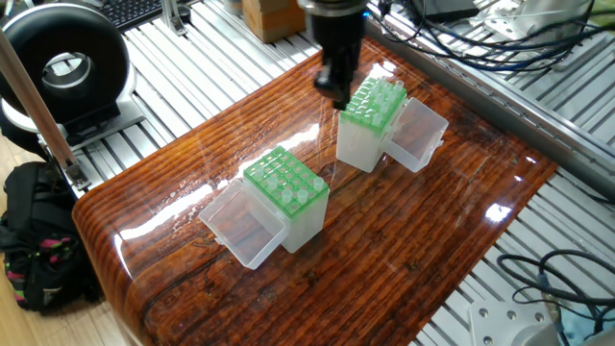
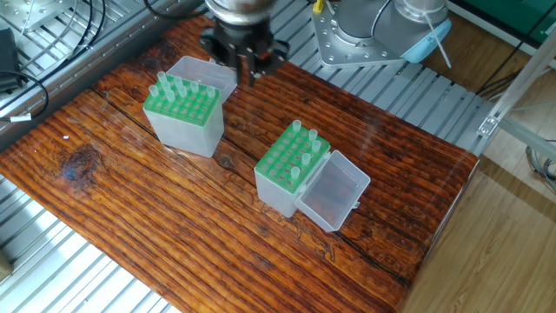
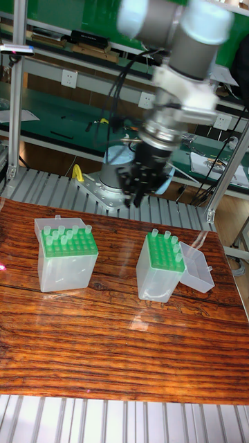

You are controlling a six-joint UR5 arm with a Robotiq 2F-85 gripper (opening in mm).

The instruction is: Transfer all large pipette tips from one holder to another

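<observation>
In the tall fixed view, large pipette tips [image 3: 61,234] stand in the left green rack [image 3: 68,243]. More tips sit in the right rack [image 3: 166,251]. The gripper [image 3: 136,192] hangs above and between the two racks, touching none; its fingers look drawn together, holding nothing.

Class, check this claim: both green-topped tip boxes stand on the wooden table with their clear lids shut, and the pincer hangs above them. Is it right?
Not quite: both lids are open. The other fixed view shows each tip box with its clear lid swung back beside it. The rest holds: they stand on the wooden table, the pincer above.
</observation>
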